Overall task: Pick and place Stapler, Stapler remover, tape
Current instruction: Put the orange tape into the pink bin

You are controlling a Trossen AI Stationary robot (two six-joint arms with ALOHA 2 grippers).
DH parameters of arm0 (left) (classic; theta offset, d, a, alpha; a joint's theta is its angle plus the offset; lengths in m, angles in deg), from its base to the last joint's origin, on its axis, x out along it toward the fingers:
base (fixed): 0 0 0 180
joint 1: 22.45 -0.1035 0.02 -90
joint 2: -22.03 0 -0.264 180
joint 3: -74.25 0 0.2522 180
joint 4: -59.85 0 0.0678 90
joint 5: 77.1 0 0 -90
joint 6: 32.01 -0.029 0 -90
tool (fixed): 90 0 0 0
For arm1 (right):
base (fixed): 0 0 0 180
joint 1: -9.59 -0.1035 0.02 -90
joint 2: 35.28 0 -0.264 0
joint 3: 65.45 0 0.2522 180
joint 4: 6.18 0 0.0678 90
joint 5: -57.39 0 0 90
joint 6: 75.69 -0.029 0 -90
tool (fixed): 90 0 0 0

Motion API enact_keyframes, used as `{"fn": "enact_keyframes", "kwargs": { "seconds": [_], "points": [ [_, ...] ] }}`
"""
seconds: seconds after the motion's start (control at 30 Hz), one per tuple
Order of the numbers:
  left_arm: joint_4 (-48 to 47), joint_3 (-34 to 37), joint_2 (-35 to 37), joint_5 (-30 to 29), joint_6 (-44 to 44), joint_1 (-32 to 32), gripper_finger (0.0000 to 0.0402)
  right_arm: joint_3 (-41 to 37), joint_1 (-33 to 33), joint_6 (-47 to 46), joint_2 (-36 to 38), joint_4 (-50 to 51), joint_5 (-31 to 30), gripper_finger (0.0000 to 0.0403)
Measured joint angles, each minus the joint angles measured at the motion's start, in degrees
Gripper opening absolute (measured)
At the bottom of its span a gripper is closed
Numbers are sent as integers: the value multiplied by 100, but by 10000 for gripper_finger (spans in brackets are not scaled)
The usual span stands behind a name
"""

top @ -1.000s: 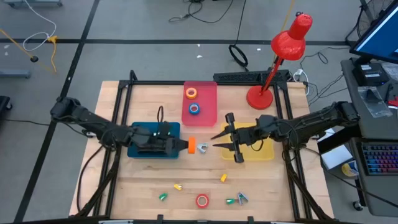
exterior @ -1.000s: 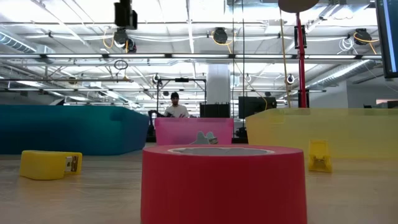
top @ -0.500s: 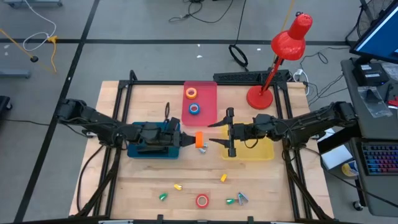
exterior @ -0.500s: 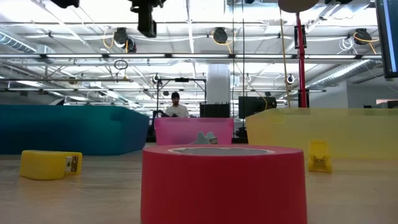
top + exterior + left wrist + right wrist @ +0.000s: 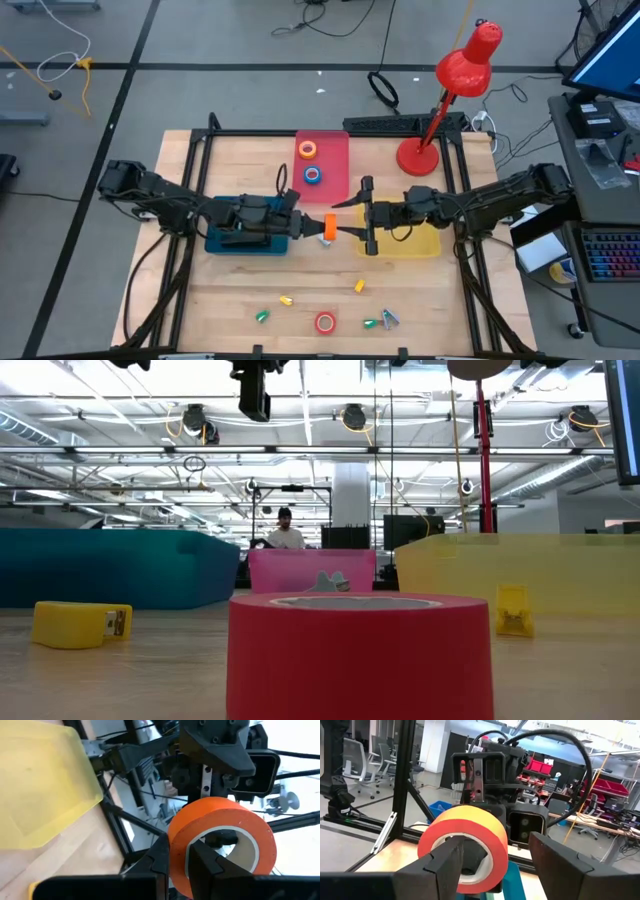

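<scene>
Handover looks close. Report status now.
Left gripper shut on orange tape, held above table centre. Right gripper open around it. Nothing blocking.

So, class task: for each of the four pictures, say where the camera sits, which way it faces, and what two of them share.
High: overhead, looking down on the table and both arms.
Low: at tabletop height, behind the red tape, facing the room.
Left wrist: past its fingers pinching the orange tape, facing the right arm.
Right wrist: through its open fingers, facing the left arm.
Shared: both wrist views show the orange tape.
</scene>
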Motion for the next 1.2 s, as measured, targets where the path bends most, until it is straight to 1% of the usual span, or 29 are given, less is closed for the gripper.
{"fn": "enact_keyframes", "kwargs": {
  "seconds": [0.13, 0.4, 0.63, 0.8, 0.93, 1.1, 1.2],
  "points": [
    [-21, -6, 1, 4, 0, 0, 37, 0, 0, -22, -2, -26, -9, 199],
    [-14, -6, 1, -35, 2, 0, 37, 0, 2, 2, -2, -57, 4, 132],
    [-16, -8, 2, -25, 4, 0, 37, -2, 52, 17, -2, -98, 17, 103],
    [-18, -8, 2, -5, 19, 0, 37, -2, 55, 126, -2, -109, 11, 66],
    [-16, -10, 2, 15, 22, 2, 37, -4, 57, 216, -2, -158, 181, 35],
    [-18, -10, 2, 17, 7, 4, 37, -4, 59, 197, -2, -166, 228, 28],
    [-18, -10, 2, 5, -202, 4, 38, -4, 59, 198, -2, -163, 238, 28]
  ]
}}
